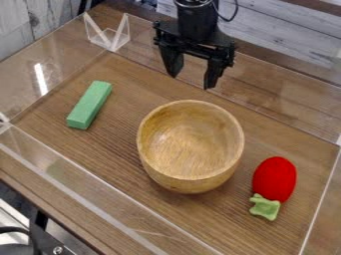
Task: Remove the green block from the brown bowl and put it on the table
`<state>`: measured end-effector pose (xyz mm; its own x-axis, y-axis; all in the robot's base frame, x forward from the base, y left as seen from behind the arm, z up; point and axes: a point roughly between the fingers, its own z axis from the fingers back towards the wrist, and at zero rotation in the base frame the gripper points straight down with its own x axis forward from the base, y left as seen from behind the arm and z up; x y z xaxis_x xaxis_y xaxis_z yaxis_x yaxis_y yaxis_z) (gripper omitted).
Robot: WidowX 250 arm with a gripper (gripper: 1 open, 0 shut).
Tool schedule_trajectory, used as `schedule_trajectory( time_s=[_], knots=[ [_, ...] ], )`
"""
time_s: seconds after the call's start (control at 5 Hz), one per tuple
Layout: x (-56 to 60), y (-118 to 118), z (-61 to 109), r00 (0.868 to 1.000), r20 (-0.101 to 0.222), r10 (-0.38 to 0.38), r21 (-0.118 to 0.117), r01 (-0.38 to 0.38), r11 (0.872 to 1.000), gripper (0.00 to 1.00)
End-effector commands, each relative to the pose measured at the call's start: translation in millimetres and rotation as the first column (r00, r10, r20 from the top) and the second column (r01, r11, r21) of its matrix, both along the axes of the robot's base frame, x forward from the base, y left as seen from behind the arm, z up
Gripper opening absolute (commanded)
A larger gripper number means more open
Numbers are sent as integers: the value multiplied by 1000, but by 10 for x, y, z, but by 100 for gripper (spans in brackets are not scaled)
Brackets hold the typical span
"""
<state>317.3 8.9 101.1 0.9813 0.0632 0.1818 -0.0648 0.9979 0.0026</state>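
The green block (91, 105) lies flat on the table (280, 115), left of the brown bowl (190, 145) and apart from it. Nothing sits inside the bowl. My gripper (193, 76) hangs above the table just behind the bowl's far rim, pointing down, its two black fingers spread open with nothing between them. It is well to the right of the block.
A red rounded toy (274, 176) with a small green leaf (265, 207) rests at the bowl's right. Clear acrylic walls (47, 40) run around the tabletop's edges, with a corner piece (107, 32) at the back left.
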Motion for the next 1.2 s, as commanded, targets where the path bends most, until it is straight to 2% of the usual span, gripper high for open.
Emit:
schedule_trajectory(
  time_s=[0.0,0.2,0.6,1.0],
  knots=[
    [22,43,333,994,88,63,13,-65,998,0],
    [-46,103,403,990,96,104,26,-107,994,100],
    [-19,107,262,994,103,-33,69,26,997,100],
    [-15,346,387,989,123,-76,101,64,993,100]
  ],
)
